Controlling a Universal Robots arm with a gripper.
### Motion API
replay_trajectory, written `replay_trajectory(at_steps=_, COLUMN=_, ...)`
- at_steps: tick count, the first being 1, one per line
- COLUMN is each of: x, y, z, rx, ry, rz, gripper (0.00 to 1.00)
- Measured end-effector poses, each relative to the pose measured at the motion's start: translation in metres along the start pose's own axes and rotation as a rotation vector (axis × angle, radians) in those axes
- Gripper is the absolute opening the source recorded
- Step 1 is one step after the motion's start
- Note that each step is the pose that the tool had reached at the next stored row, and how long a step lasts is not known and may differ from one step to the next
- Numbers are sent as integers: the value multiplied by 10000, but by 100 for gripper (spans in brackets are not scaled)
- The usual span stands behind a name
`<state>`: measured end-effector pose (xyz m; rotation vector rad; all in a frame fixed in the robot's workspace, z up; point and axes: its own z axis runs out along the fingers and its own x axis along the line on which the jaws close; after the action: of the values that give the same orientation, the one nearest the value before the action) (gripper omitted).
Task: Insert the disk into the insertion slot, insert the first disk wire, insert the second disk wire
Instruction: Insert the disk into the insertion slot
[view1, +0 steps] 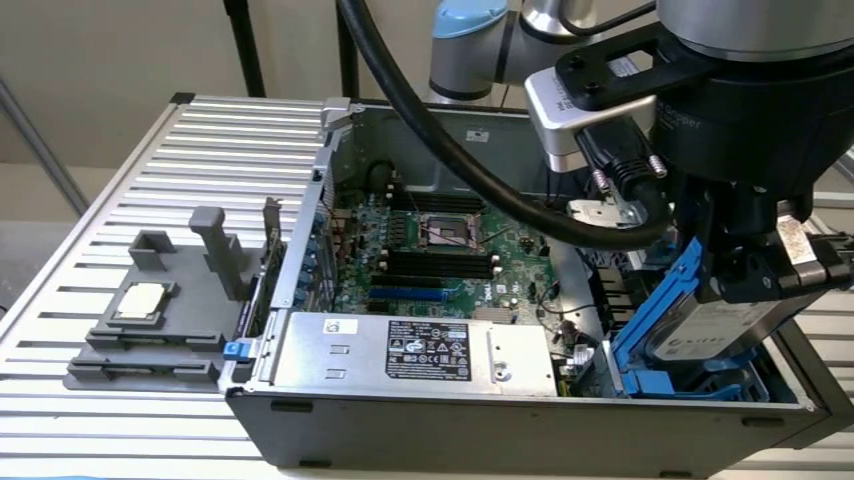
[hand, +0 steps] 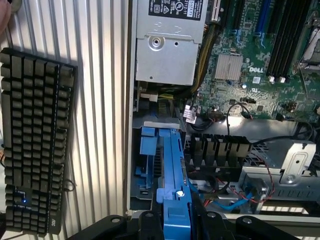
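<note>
Gripper (view1: 754, 285) fingers clamped on disk (view1: 711, 328), disk tilted, lower end at slot (view1: 683, 383), case (view1: 534, 432) corner, ext. view's right, PSU (view1: 414, 350) just beside

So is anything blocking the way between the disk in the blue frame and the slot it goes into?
Nothing visible is. The black gripper holds the flat silver-grey disk in its blue plastic frame tilted right over the boxy grey metal slot with blue rails, its lower end at the opening.
</note>
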<state>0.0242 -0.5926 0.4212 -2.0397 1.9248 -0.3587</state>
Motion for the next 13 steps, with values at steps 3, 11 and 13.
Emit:
replay_trajectory(at_steps=3, x=3, y=8, z=14, rx=32, ry=-24, rz=10, gripper=33)
replay_trajectory(at_steps=11, x=10, y=24, z=49, rx=91, ry=-83, rz=33, gripper=33)
replay_trajectory(at_steps=13, x=12, y=29, z=58, rx=99, ry=-93, rz=37, gripper=33)
